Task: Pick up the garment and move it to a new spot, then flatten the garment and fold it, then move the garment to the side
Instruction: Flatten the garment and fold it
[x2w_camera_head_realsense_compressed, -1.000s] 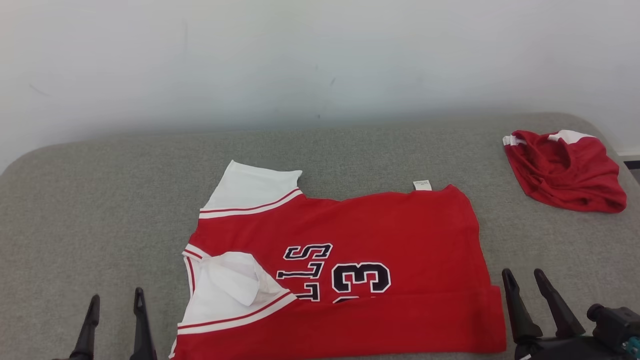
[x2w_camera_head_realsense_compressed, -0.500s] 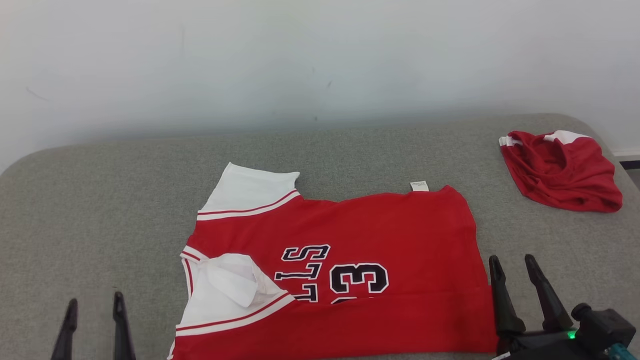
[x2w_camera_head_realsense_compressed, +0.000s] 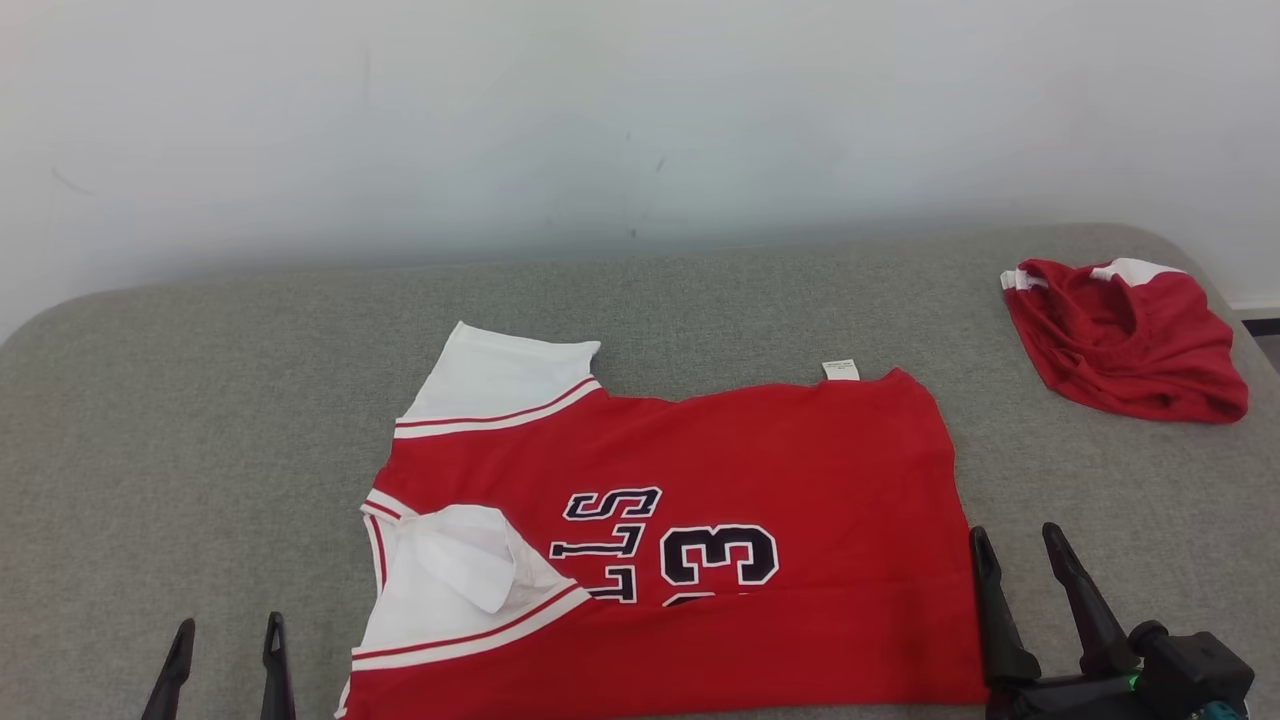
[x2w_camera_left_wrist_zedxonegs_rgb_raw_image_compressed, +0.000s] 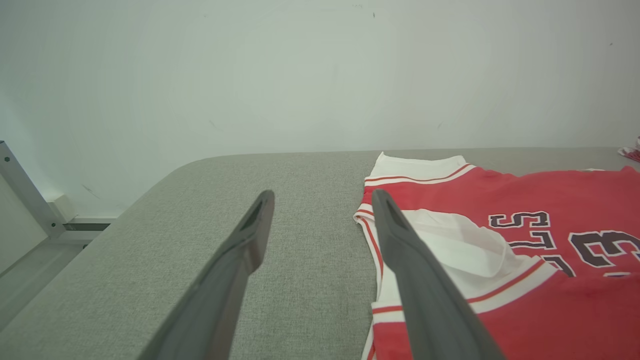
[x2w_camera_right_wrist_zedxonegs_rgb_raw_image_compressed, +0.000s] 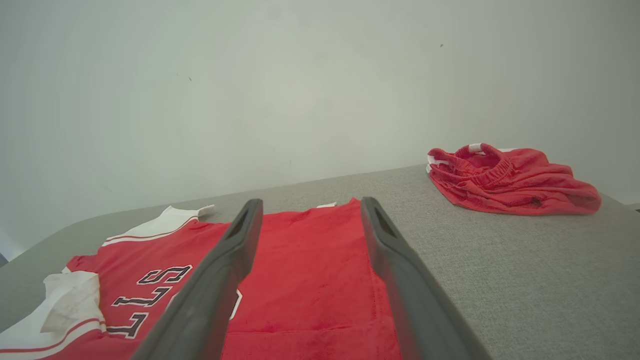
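Jersey (x2w_camera_head_realsense_compressed: 680, 540) lies flat at lower centre of the head view on the counter (x2w_camera_head_realsense_compressed: 200, 400), near edge already turned over, and I hold left fingers (x2w_camera_head_realsense_compressed: 274, 665) and right fingers (x2w_camera_head_realsense_compressed: 993, 600) spread open, empty, flanking its ends, ready, I judge, for the next fold.

One shirt (x2w_camera_head_realsense_compressed: 700, 470) centre, one bundle (x2w_camera_head_realsense_compressed: 1125, 340) far right

The shirt lay flat on the table (x2w_camera_head_realsense_compressed: 200, 400), sleeves leftward. The crumpled bundle sat well apart, far right. The left gripper (x2w_camera_head_realsense_compressed: 228, 622) stood left of the shirt, the right gripper (x2w_camera_head_realsense_compressed: 1015, 530) just beside its right edge.
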